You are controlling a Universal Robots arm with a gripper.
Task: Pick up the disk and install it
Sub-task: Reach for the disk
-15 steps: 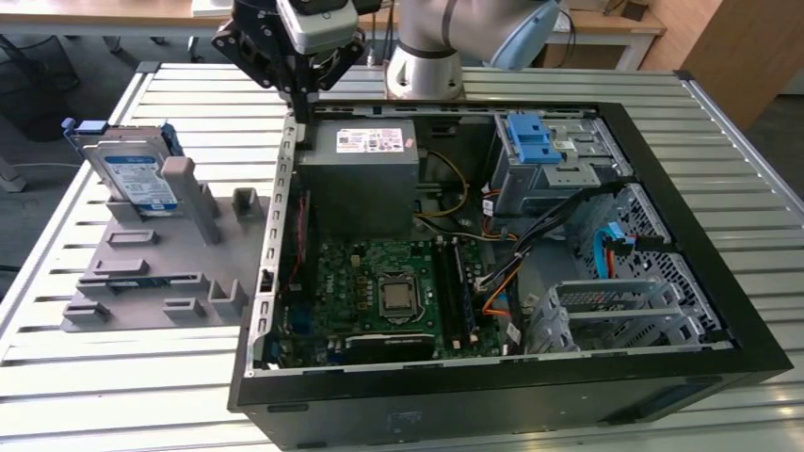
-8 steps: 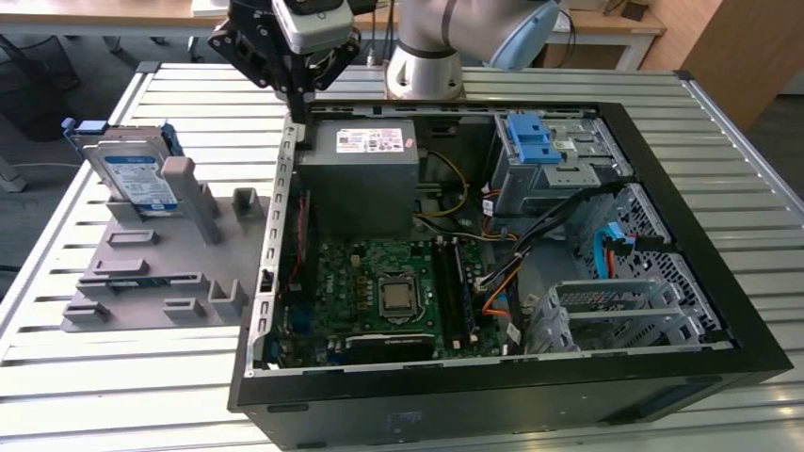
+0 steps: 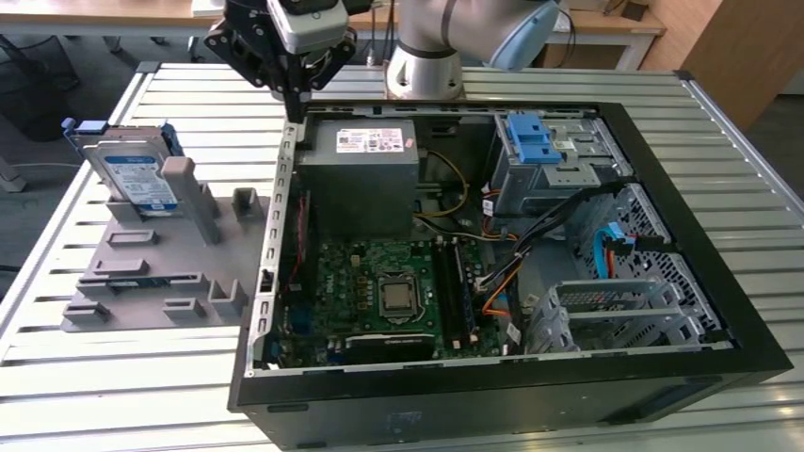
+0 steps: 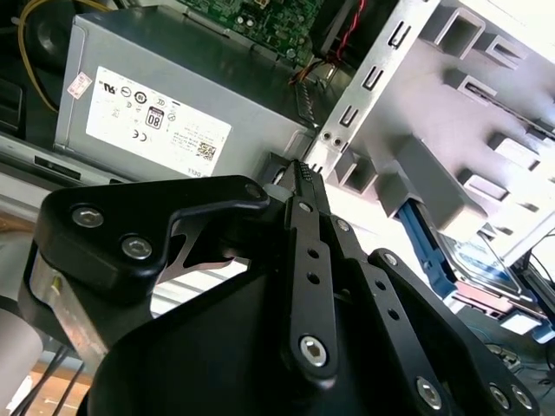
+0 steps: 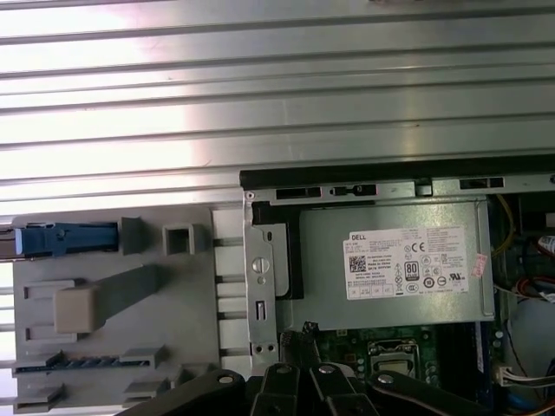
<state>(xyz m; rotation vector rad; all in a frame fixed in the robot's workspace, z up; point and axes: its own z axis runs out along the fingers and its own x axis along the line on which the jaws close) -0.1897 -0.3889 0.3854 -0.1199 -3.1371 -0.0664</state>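
The disk [image 3: 132, 171] is a silver hard drive with a white-and-blue label and blue rails. It stands on edge at the far end of a grey fixture [image 3: 164, 273] on the exterior view's left. My gripper [image 3: 297, 109] hangs above the open computer case's far corner, beside the power supply [image 3: 364, 155] and to the right of the disk. Its fingers are shut together with nothing between them. In the second wrist view the closed tips [image 4: 301, 171] point past the case wall, and the disk [image 4: 473, 256] lies beyond. In the first wrist view the disk's blue rail [image 5: 65, 238] is edge-on.
The open black computer case [image 3: 703, 377] lies on a slatted metal table [image 3: 126, 395]. Inside are a green motherboard [image 3: 377, 292], loose cables, a metal drive cage with a blue latch [image 3: 534, 141] and a second cage [image 3: 616, 311]. The robot's base [image 3: 425, 66] stands behind the case.
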